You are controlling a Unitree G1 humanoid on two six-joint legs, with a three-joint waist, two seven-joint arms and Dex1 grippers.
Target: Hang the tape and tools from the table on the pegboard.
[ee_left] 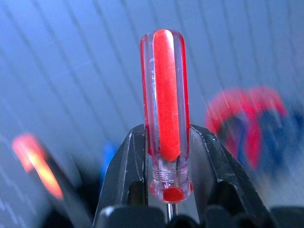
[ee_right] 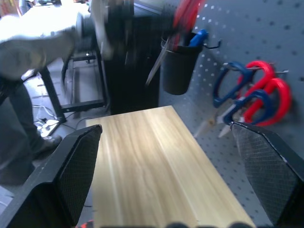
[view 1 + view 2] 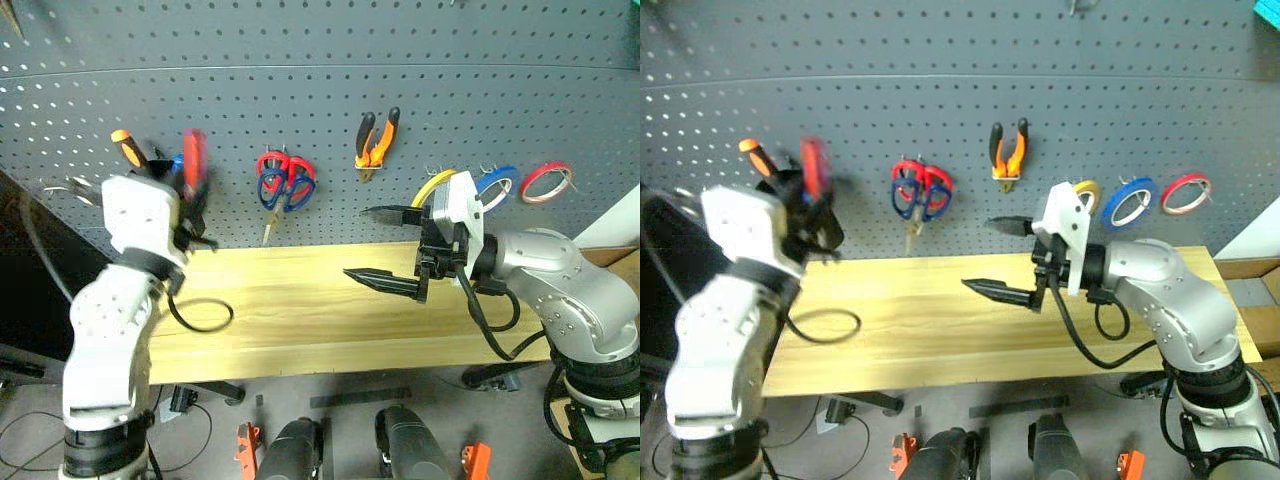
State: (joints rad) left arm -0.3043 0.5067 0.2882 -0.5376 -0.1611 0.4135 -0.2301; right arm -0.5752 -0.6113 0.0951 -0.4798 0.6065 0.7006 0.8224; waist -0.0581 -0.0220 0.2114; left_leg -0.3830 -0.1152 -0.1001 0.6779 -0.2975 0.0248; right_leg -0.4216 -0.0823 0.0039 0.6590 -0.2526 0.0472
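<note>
Left tool [image 1: 167, 183] clamped on clear red-handled screwdriver [image 1: 166, 95], last item unhung; dark blue-handled scissors [image 3: 285, 190], orange-and-black pliers [image 3: 375, 140], thin blue tape ring [image 3: 497, 185] hang on dark grey pegboard [image 3: 320, 80]; light wood tabletop [image 3: 300, 310] bare; right tool [image 3: 392, 250] apart, empty.

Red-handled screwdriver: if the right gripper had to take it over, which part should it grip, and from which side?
Probably the handle's free upper half: the left gripper clamps the red-handled screwdriver near its collar, with the handle upright. Come in level from the robot's right; the right gripper is open.
</note>
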